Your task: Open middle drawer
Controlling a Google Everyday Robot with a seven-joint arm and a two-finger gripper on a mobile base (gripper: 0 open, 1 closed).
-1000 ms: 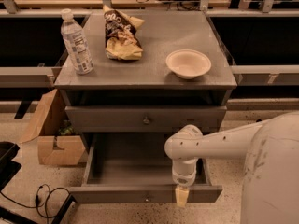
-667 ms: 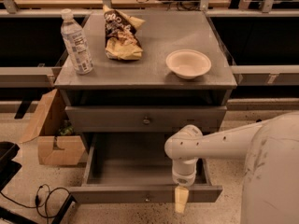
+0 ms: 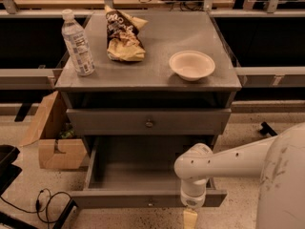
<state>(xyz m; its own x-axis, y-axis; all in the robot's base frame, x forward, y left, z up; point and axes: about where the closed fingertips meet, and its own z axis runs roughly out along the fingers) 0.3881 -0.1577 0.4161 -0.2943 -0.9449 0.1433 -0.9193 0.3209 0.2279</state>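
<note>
The grey cabinet point(image 3: 143, 78) has three levels. The top drawer point(image 3: 114, 122) is a grey flat front with a small brass knob point(image 3: 149, 123); it sits pushed in under a dark gap below the top. The middle drawer point(image 3: 124, 199) is pulled far out, and its inside looks empty. My gripper point(image 3: 189, 218) hangs from the white arm point(image 3: 193, 168), pointing down in front of the right part of the middle drawer's front. It is well below and to the right of the top drawer's knob and touches neither knob.
On the cabinet top stand a water bottle point(image 3: 77, 44), a chip bag point(image 3: 123, 35) and a tan bowl point(image 3: 191, 65). An open cardboard box point(image 3: 55, 142) sits on the floor to the left. Cables point(image 3: 45, 202) lie at the front left. Dark shelves run behind.
My gripper and wrist have moved a little lower and slightly right, in front of the open middle drawer. The drawers have not moved.
</note>
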